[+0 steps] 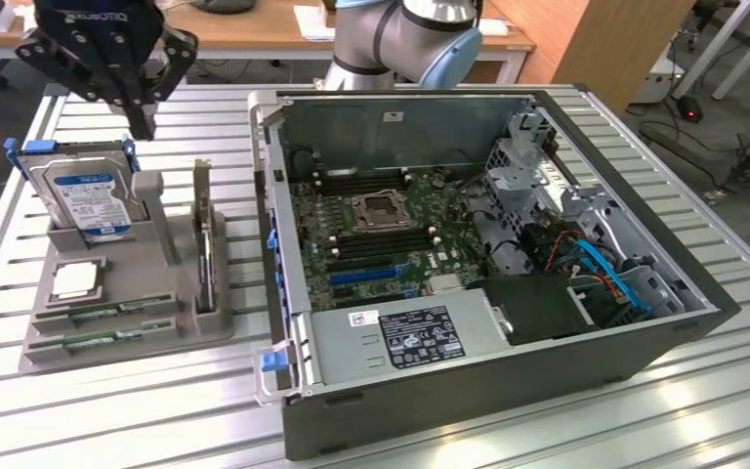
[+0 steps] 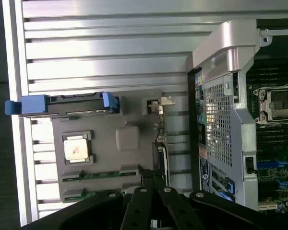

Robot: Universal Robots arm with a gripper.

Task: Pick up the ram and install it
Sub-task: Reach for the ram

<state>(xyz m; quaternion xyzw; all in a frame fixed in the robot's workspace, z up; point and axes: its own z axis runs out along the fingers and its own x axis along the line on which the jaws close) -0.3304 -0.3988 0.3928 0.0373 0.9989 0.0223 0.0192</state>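
Black gripper (image 1: 144,127) fingers are pressed together at their tips with nothing between them, pointing straight down. The gripper hangs in the air over the far corner of the slatted aluminium table (image 1: 11,410) on the exterior view's left, clear of everything below it.

Nearest beneath it is a hard drive (image 1: 89,200) in a blue-edged caddy, standing upright at the far end of a grey holder (image 1: 153,337). The holder sits along the table's edge on the exterior view's left. Beside the drive, on the side toward the computer, a tall card (image 1: 202,234) with a metal bracket stands on edge in its own slot. A square processor (image 1: 75,281) lies flat in a recess at the holder's middle.

Two green sticks lie flat in parallel slots at the holder's near end. The inner ram stick (image 1: 114,311) is just on the near side of the processor, and the outer ram stick (image 1: 95,339) is along the holder's near edge. Both are seated in the holder and well apart from the gripper. In the wrist view the closed fingertips (image 2: 152,178) point down beside the ends of these slots, close to the card.

On the holder's other side, taking up most of the table, an open dark computer case (image 1: 506,391) lies on its side. Its green motherboard (image 1: 349,249) is exposed, and a grey power supply (image 1: 395,337) sits at the case's near edge.
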